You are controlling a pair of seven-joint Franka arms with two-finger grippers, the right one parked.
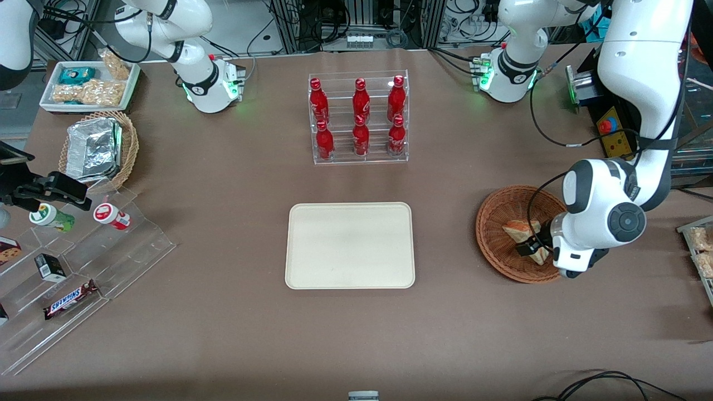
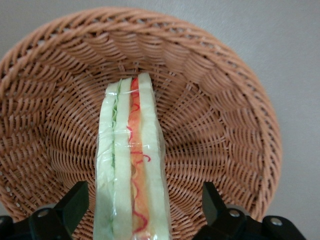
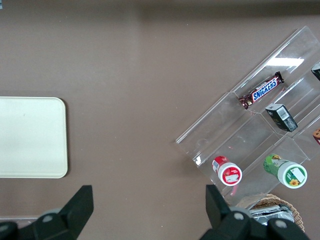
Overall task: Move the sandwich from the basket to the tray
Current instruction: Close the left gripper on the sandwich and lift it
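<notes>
The sandwich point(image 2: 131, 160), a clear-wrapped wedge of white bread with green and orange-red layers, stands on edge in the reddish-brown wicker basket point(image 2: 225, 100). My gripper point(image 2: 144, 191) is above the basket and open, one black finger point(image 2: 76, 201) on each side of the sandwich, with a gap between each finger and the wrap. In the front view the gripper point(image 1: 532, 248) sits over the sandwich point(image 1: 521, 228), and the wrist hides part of the basket point(image 1: 489, 223). The cream tray point(image 1: 350, 245) lies flat beside the basket, toward the table's middle, with nothing on it.
A clear rack of red bottles point(image 1: 359, 120) stands farther from the front camera than the tray. Toward the parked arm's end are a tan basket with foil containers point(image 1: 100, 147), a white snack tray point(image 1: 89, 83) and a clear stepped shelf point(image 1: 83, 262). Snack packets point(image 1: 701, 248) lie at the working arm's table edge.
</notes>
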